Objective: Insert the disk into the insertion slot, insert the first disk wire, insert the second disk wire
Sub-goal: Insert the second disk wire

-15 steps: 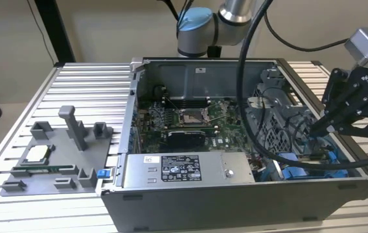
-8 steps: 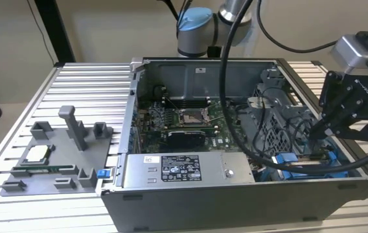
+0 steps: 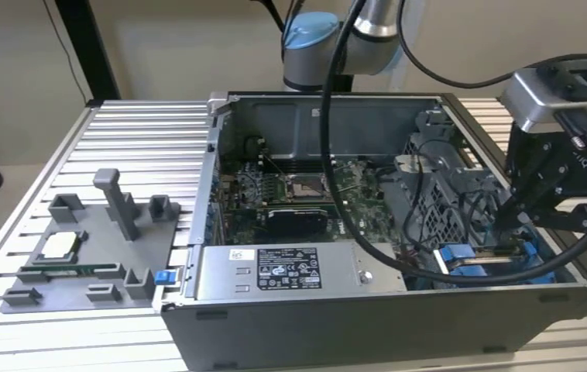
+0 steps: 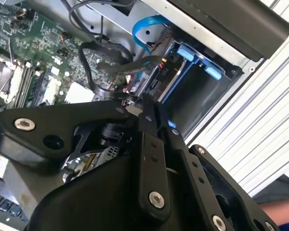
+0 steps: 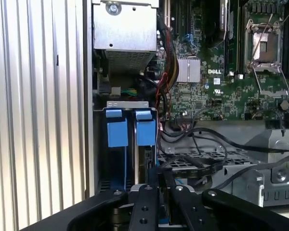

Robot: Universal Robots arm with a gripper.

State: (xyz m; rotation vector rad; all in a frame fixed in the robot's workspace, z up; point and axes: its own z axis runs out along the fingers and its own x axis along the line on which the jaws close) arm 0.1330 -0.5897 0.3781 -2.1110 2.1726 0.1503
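The disk (image 5: 145, 131), framed in its blue carrier, stands on edge inside the insertion slot (image 5: 127, 104) at the case's front corner, at the exterior view's right (image 3: 472, 260). Red, yellow and black wires (image 4: 154, 60) run to its back edge. My black gripper (image 3: 510, 240) hangs just over that bay. In both wrist views its fingers are pressed close together (image 5: 160, 176), and a black flat disk wire (image 4: 103, 72) curls down and ends at the fingertips (image 4: 147, 103). The plug itself is hidden between the fingers.
The open computer case (image 3: 376, 318) lies on a slatted aluminium table (image 3: 139, 139). A grey power supply box (image 3: 272, 271) sits beside the bay, with the motherboard (image 3: 293, 194) behind it. Loose black cables (image 5: 202, 144) cross a perforated metal cage. A grey parts fixture (image 3: 77, 256) stands at the exterior view's left.
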